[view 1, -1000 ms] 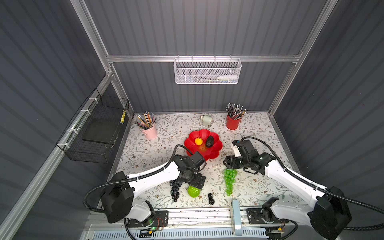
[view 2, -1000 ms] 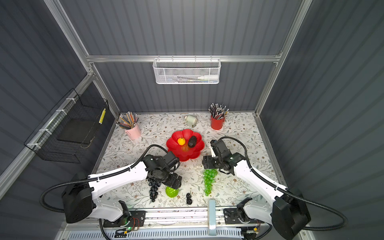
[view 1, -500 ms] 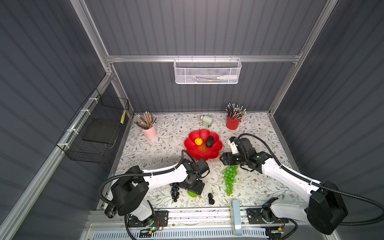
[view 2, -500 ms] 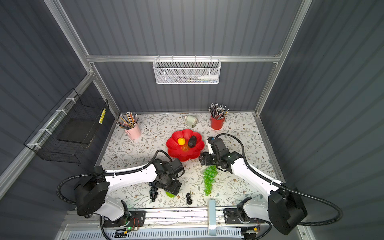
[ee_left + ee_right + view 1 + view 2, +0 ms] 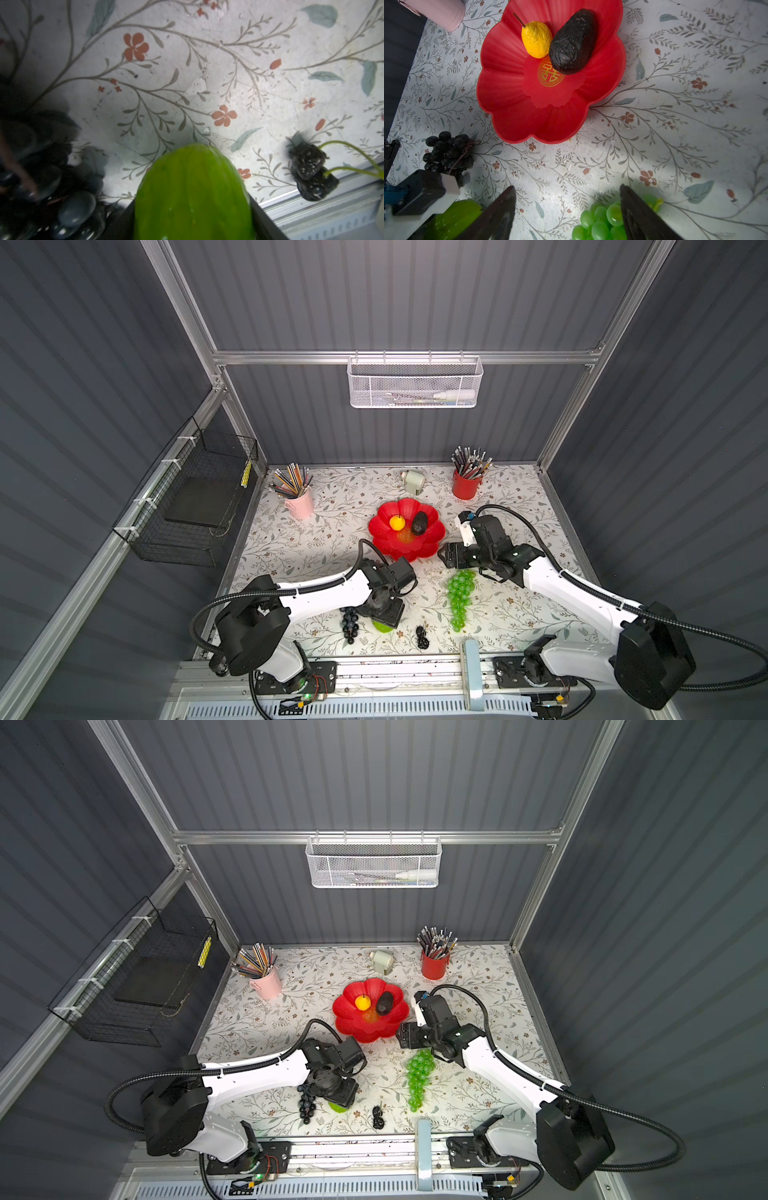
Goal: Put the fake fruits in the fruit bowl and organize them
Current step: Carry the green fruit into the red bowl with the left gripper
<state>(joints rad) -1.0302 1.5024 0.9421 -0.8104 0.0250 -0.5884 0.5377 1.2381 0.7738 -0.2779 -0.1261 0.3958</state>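
Top views: fruit bowl (image 5: 381, 543) mid-table held yellow fruit (image 5: 397, 522) and dark oval (image 5: 419, 523). Left gripper (image 5: 385, 616) sat down over lime-green fruit (image 5: 381, 627) near front edge.
Left wrist: jaws pinched that fruit on both sides.
Right wrist: right gripper (image 5: 568, 216) jaws spread; green grapes (image 5: 600, 222) beside one finger.

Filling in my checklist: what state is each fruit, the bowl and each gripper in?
left gripper, around lime-green fruit, grip unclear
right gripper, open, empty
fruit bowl, upright, holds two fruits
yellow fruit, in bowl
dark bumpy oval, in bowl
green grape bunch, on table
black grape bunch, on table
tiny black cluster, on table
lime-green fruit, on table
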